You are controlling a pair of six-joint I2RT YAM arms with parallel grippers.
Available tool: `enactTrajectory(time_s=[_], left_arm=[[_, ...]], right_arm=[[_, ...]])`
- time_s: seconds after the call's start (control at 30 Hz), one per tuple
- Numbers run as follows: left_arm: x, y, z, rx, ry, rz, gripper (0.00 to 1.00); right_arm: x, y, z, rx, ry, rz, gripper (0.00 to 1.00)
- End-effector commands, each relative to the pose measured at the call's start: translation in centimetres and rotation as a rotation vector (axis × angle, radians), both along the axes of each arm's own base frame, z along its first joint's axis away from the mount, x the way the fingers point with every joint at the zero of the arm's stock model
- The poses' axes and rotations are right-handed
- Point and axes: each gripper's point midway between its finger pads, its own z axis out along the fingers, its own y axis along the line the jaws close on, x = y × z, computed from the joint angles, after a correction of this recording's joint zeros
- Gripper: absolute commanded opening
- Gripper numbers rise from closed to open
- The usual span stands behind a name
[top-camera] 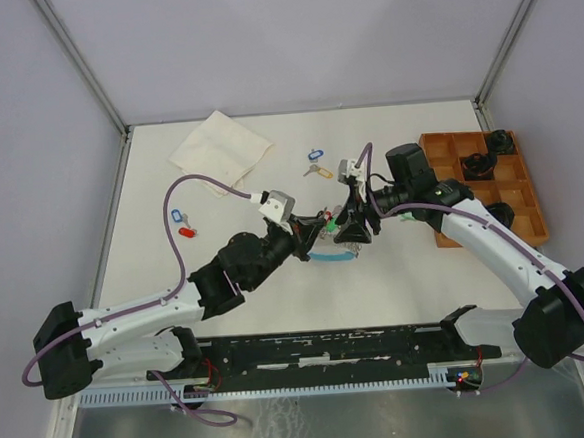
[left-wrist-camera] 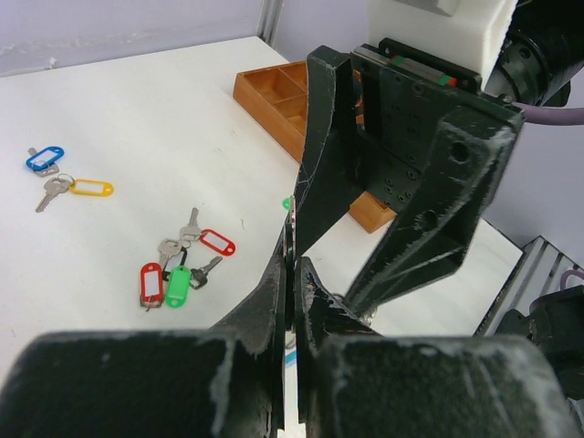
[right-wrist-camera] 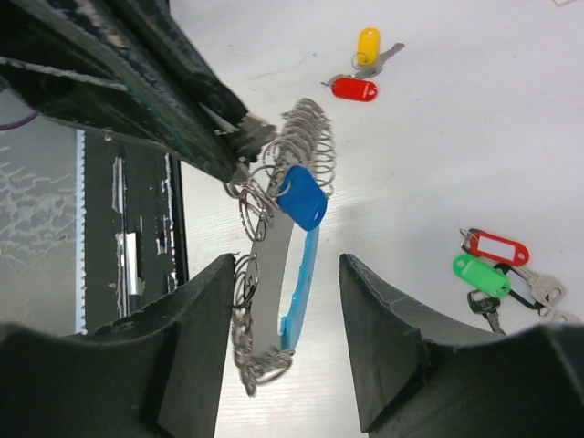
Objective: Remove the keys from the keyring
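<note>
Holding the keyring [right-wrist-camera: 315, 146] clenched, the left gripper [right-wrist-camera: 248, 133] looks steady — the right gripper [right-wrist-camera: 287, 274], jaws apart, should pinch just the blue-tagged key [right-wrist-camera: 301, 196] and slide it off.

The keyring [right-wrist-camera: 272, 283], a loop of silver rings joined to a light-blue band, is pinched at its upper end by the left tool [right-wrist-camera: 245, 134]. Its lower part is framed by the parted jaws of the right tool [right-wrist-camera: 287, 292]. A blue tag [right-wrist-camera: 301, 196] is carried on it. Tagged keys [right-wrist-camera: 488, 265] are scattered over the white surface [right-wrist-camera: 438, 137].
</note>
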Motion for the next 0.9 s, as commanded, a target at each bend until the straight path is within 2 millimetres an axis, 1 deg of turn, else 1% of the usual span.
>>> enactTrajectory(time_s=[0.0,0.13,0.27,0.43,0.87], left_arm=[[-0.3,-0.7,4.7,-0.129,-0.037,-0.019,0.03],[-0.5,-0.8,4.7,-0.132,-0.032,-0.035,0.03],[-0.7,-0.8,4.6,-0.136,-0.025,-0.042,0.03],[-1.0,-0.7,4.5,-0.139,-0.023,-0.050,0.03],[-1.2,-0.1,4.7,-0.150,-0.023,-0.047,0.03]], right_arm=[[2.1,-0.4,0.7,-0.032,-0.081,-0.104,0.54],[3.3,-1.0,0.7,-0.059,-0.096,-0.175,0.43],[3.9,-1.4,0.8,-0.067,-0.104,-0.215,0.40],[3.2,-1.1,1.3,-0.037,-0.093,-0.174,0.41],[0.4,-0.3,2.8,0.046,-0.067,-0.017,0.52]])
